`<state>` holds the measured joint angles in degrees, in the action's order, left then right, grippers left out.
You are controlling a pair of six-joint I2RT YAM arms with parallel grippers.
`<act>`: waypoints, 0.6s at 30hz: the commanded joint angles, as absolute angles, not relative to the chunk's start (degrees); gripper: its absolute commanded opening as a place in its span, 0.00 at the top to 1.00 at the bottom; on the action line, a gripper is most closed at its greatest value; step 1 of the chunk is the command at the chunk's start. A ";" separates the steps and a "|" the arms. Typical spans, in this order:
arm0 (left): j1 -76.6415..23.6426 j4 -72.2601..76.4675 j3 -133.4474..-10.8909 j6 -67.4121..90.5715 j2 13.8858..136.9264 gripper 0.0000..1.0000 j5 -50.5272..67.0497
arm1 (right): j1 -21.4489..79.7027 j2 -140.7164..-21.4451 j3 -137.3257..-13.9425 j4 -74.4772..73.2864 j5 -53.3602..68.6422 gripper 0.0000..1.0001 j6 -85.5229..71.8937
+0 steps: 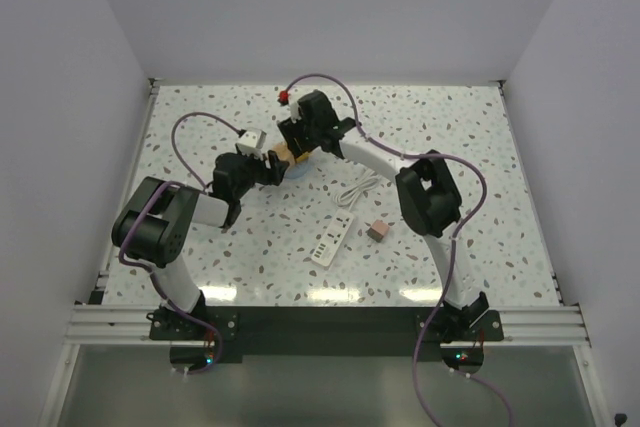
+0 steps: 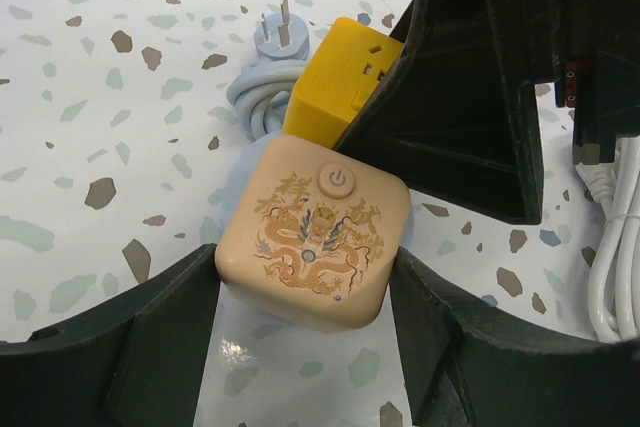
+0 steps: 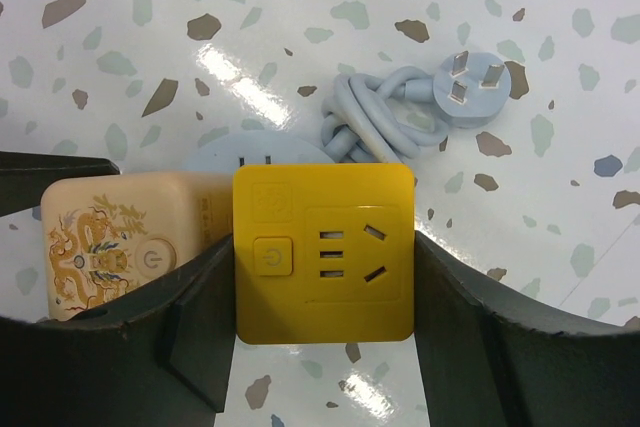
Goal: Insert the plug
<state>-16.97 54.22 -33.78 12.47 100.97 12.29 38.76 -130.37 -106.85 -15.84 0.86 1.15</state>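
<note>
The dusty-pink cube [image 1: 377, 231] lies on the table, apart from both grippers. My left gripper [image 1: 270, 169] [image 2: 305, 287] is shut on the peach cube [image 2: 315, 232], which bears a dragon print and a power button. My right gripper [image 1: 296, 151] [image 3: 322, 287] is shut on the yellow cube [image 3: 323, 252], its socket face and button turned up. The two cubes are held side by side, touching, above the middle back of the table. The peach cube also shows in the right wrist view [image 3: 120, 247].
A white power strip [image 1: 333, 240] lies left of the pink cube. A pale blue coiled cord [image 3: 370, 117] with a three-pin plug [image 3: 470, 87] lies just behind the cubes. A pale blue round base [image 3: 265, 147] shows under the cubes. White walls enclose the table.
</note>
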 commanded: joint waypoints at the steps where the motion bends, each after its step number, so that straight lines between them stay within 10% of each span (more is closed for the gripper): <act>1: -18.28 50.80 -33.58 13.62 100.64 0.41 15.82 | 45.18 -140.27 -101.16 -24.17 0.35 1.00 -1.84; 18: -18.37 50.62 -31.12 11.60 93.44 0.17 16.71 | 45.88 -139.04 -104.49 -25.66 -1.05 1.00 -3.69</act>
<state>-16.60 51.00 -32.51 10.26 97.80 10.90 41.30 -130.43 -106.91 -15.16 -2.87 -0.67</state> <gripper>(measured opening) 0.818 0.636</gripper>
